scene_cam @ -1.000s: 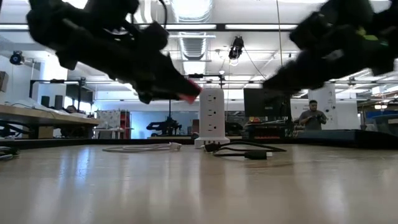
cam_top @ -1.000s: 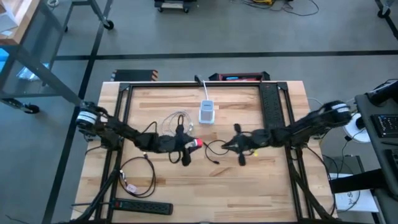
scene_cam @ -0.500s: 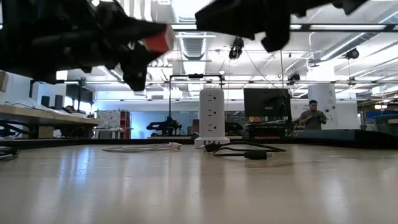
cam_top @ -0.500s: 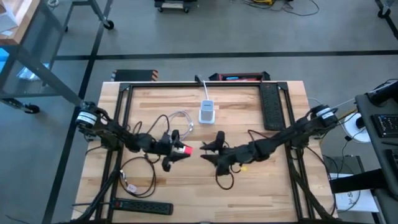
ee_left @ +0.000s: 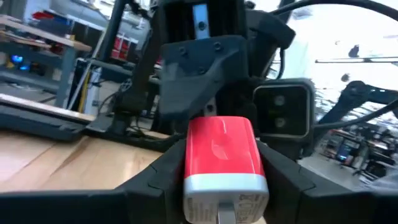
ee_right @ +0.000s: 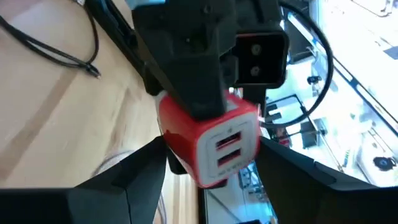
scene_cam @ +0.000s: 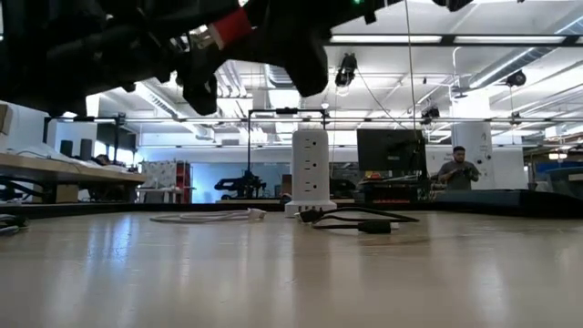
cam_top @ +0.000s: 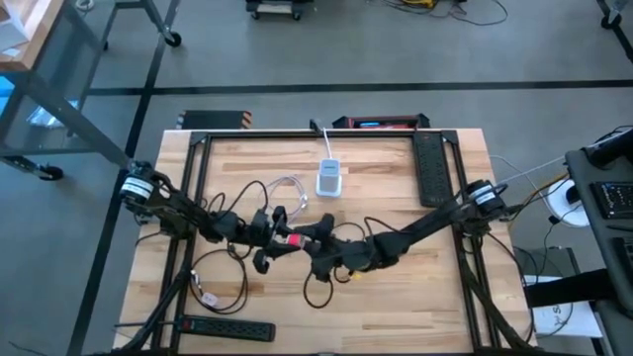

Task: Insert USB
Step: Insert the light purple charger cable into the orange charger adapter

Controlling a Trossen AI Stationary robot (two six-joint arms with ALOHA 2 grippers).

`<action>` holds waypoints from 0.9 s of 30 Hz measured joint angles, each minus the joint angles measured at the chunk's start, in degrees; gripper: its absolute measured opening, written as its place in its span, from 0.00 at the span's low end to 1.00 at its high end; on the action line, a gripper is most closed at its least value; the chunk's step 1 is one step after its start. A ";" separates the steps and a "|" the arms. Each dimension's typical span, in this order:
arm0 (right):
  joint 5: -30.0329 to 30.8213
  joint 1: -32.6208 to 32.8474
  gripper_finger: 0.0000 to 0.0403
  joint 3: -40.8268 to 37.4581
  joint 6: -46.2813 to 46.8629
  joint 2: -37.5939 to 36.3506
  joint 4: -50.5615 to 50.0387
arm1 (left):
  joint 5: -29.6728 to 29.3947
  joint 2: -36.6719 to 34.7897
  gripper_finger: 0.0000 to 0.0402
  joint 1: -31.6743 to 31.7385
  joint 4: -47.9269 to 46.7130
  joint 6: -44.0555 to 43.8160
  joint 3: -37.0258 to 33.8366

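A red USB charger block (ee_left: 219,152) with a white plug end is lifted above the table's middle, with my left gripper (cam_top: 275,240) shut on it. Its two USB ports (ee_right: 227,151) face my right gripper (cam_top: 315,244). That gripper is open, a finger on either side of the block's port end; whether they touch it, I cannot tell. A black cable (ee_right: 62,50) lies loose on the wood, its plug end (ee_right: 92,70) free. My left gripper pinches the charger's two sides (ee_left: 186,168) between its two fingers (ee_left: 149,183), near the white plug end. The fingers come level from the table's left. The block is lifted clear of the table, its red port end pointing toward the table's right.
A white power tower (cam_top: 328,178) stands at the table's far middle, with a white cable (cam_top: 285,188) coiled to its left. Another black cable (scene_cam: 360,221) lies before the tower. A black power strip (cam_top: 232,328) lies at the near left edge. A person (scene_cam: 455,170) stands far behind.
My right gripper has gone toward the table's left, up to the charger, and has opened around its port end. My left gripper has drawn back a little toward the table's left with the charger, which stays lifted.
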 joint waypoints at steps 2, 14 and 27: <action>-0.84 0.02 0.56 0.48 -0.30 0.12 -0.30 | 0.83 0.00 0.34 -0.14 0.16 0.33 0.02; -4.64 -0.06 0.51 0.21 -2.02 0.07 -3.65 | 0.63 0.00 0.34 -0.51 -4.23 0.53 0.01; -12.73 -1.06 0.39 0.43 7.79 -0.25 -15.34 | 0.26 0.07 0.34 -0.45 -15.13 -0.39 1.40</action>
